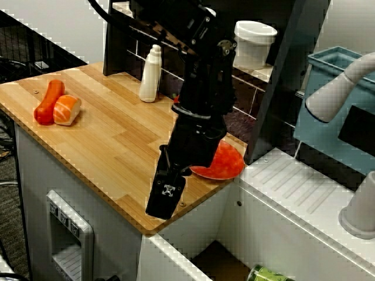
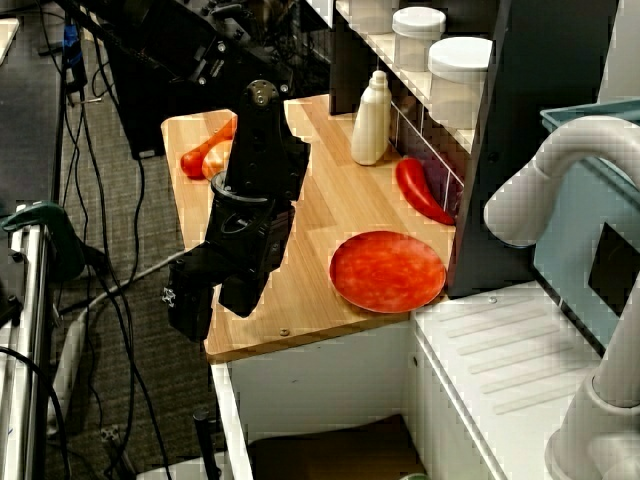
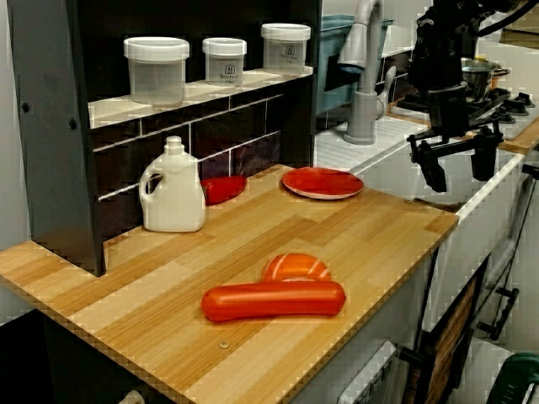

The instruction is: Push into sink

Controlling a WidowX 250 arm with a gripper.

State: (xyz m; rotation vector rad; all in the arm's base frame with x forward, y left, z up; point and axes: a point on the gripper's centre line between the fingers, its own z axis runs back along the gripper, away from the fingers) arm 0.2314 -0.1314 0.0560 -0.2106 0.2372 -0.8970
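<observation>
The gripper (image 3: 457, 162) hangs off the counter's (image 3: 354, 227) front corner; the red plate (image 3: 322, 182) lies beside it; the sink (image 1: 220, 260) opens below.

Black jointed arm — black two-fingered gripper (image 3: 459, 160)

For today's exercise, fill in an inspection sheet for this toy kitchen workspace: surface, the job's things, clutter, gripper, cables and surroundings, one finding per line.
Surface: wooden counter, dry and flat, next to a white ribbed drainboard.
Job's things: sink below the counter's end; only a corner shows, with a green can inside.
Clutter: red plate near the counter's end; red pepper by the shelf wall; white bottle; sausage and salmon sushi piece lying together.
Gripper: gripper open, empty, hanging past the counter's edge.
Cables: black cables run across the floor beside the counter.
Surroundings: three jars on the shelf; grey faucet; blue-grey bin.
</observation>
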